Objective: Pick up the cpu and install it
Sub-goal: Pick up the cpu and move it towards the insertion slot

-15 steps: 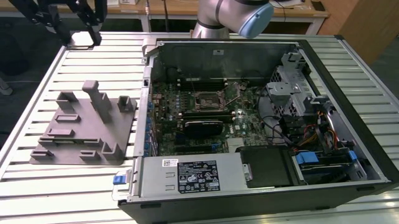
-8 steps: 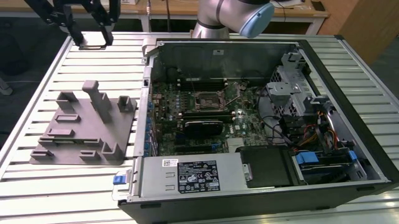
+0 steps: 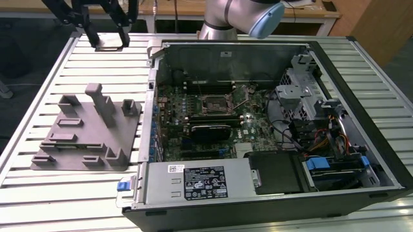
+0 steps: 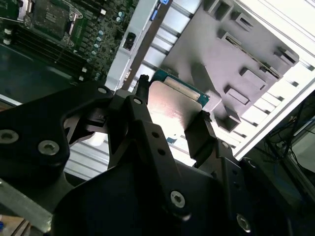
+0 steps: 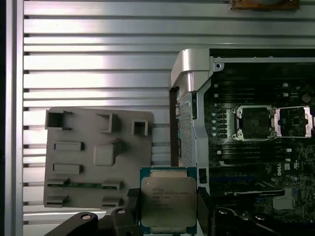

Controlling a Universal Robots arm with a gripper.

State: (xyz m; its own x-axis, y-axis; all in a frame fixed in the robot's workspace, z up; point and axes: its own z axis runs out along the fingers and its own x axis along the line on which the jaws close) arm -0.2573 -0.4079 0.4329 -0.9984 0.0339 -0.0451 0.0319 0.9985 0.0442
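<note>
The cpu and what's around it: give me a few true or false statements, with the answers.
1. The cpu is held between the fingers of the gripper. True.
2. The cpu sits in the socket. False: the socket's frame is flipped open and the cpu is in the gripper, outside the computer case.
3. The grey fixture lies on the slatted table beside the case. True.
4. The computer case is closed. False: its side is open and the motherboard shows.

Grey fixture, open computer case, slatted table
</note>
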